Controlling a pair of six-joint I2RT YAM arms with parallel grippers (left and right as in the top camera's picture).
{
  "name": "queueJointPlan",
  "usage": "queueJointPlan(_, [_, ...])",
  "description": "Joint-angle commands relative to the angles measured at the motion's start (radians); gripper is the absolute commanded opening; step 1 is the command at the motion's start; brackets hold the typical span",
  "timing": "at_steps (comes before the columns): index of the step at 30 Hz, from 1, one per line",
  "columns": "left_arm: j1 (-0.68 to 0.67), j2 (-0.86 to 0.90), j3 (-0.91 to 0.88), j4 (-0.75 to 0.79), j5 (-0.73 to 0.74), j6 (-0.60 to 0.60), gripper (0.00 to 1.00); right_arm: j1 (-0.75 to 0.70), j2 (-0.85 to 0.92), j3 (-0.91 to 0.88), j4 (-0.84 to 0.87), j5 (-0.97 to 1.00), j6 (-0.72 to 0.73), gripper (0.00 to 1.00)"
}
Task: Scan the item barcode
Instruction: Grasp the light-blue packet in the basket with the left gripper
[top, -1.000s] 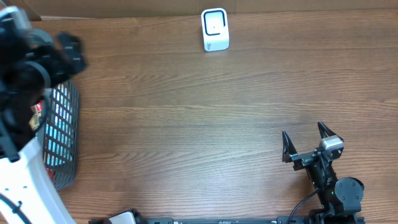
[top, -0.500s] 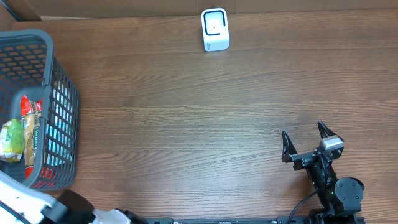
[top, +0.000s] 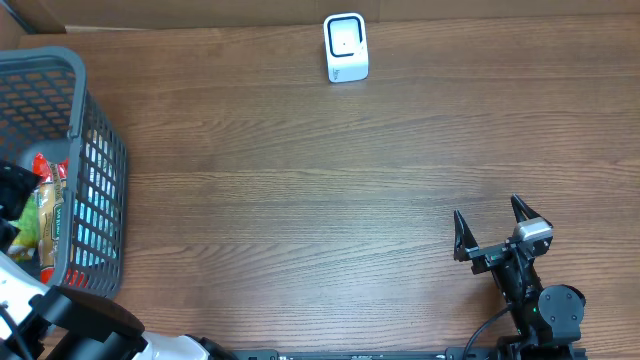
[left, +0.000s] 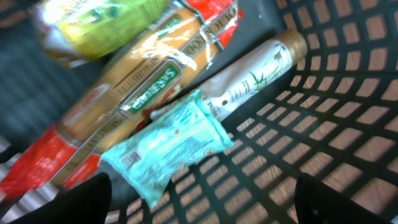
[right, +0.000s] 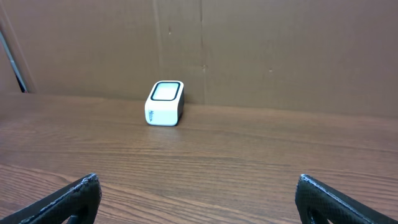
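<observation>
Jaws of left pincer (left: 200, 202) apart, empty, over items lying in basket (top: 100, 150). Jaws of right pincer (top: 487, 210) apart, well away from scanner (top: 346, 47).

Risk: teal packet (left: 165, 143) lies against spaghetti pack (left: 134, 90) and white tube (left: 252, 74); closing could pinch two, or snag mesh.

No barcode legible; wrist view blurred, fingertips cropped. Overhead, left arm covers part of basket.

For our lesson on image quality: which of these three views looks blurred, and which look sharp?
Left wrist view: smeared, worst on the green packet at top left. Overhead view: sharp, wood grain of the table crisp. Right wrist view: sharp, the white scanner clearly edged.
</observation>
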Motion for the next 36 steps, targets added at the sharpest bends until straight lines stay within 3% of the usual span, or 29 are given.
queueJointPlan(1, [-0.003,-0.003,-0.119,0.078,0.062,0.113,0.86,0.007,-0.008,-0.011,0.006,-0.005,0.003,1.00])
queueJointPlan(9, [-0.004,-0.002,-0.336,0.284,0.064,0.277,0.86,0.007,-0.008,-0.011,0.006,-0.005,0.003,1.00])
queueJointPlan(18, [-0.011,0.016,-0.485,0.468,0.063,0.340,0.86,0.007,-0.008,-0.011,0.006,-0.005,0.003,1.00])
queueJointPlan(28, [-0.041,0.142,-0.501,0.490,0.063,0.350,0.76,0.007,-0.008,-0.011,0.006,-0.005,0.003,1.00])
queueJointPlan(31, [-0.042,0.178,-0.501,0.490,0.060,0.350,0.58,0.007,-0.008,-0.011,0.006,-0.005,0.003,1.00])
queueJointPlan(33, [-0.042,0.185,-0.501,0.492,0.059,0.349,0.39,0.007,-0.008,-0.011,0.006,-0.005,0.003,1.00])
queueJointPlan(35, [-0.041,0.180,-0.496,0.494,0.059,0.336,0.11,0.007,-0.008,-0.011,0.006,-0.005,0.003,1.00])
queueJointPlan(36, [-0.041,0.179,-0.491,0.490,0.059,0.325,0.04,0.007,-0.008,-0.011,0.005,-0.005,0.003,1.00])
